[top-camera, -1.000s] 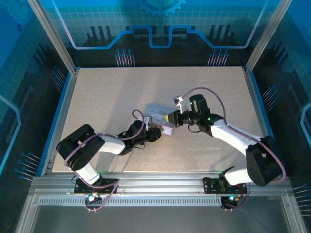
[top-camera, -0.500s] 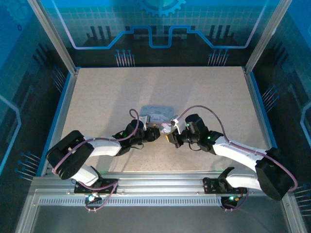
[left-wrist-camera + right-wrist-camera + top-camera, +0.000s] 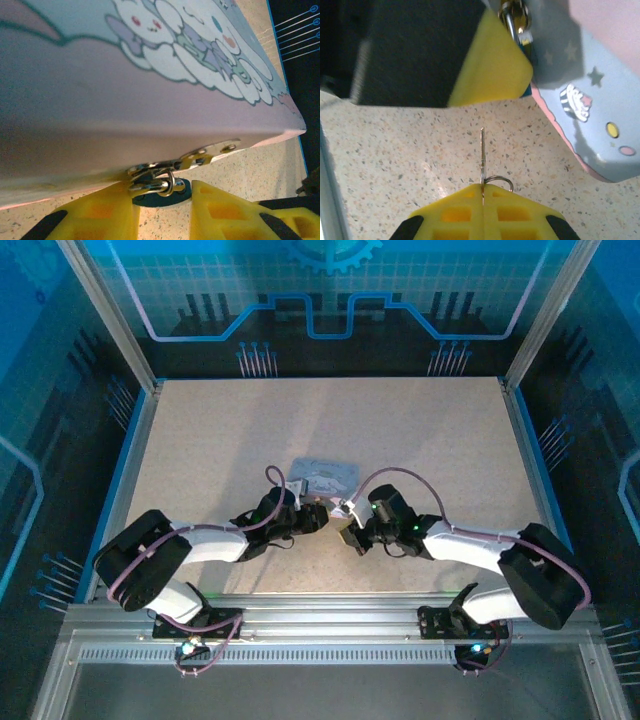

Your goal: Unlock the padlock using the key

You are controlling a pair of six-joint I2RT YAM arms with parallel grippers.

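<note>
Speckled beige tabletop, blue translucent circuit-patterned walls, slanted aluminium frame posts, ribbed aluminium rail along near edge

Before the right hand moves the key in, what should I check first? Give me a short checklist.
1. Key gripped by the right hand: ok, the blade sticks out from shut fingers.
2. Padlock steadied by the left hand: ok, yellow fingers sit close on both sides of its body.
3. Shackle hangs through the hasp of the tin: ok.
4. Key lined up with the padlock: not ok, the blade points at the left hand's yellow finger, and the padlock sits off to the right.
5. Keyhole facing the key: cannot tell, it is hidden.
</note>
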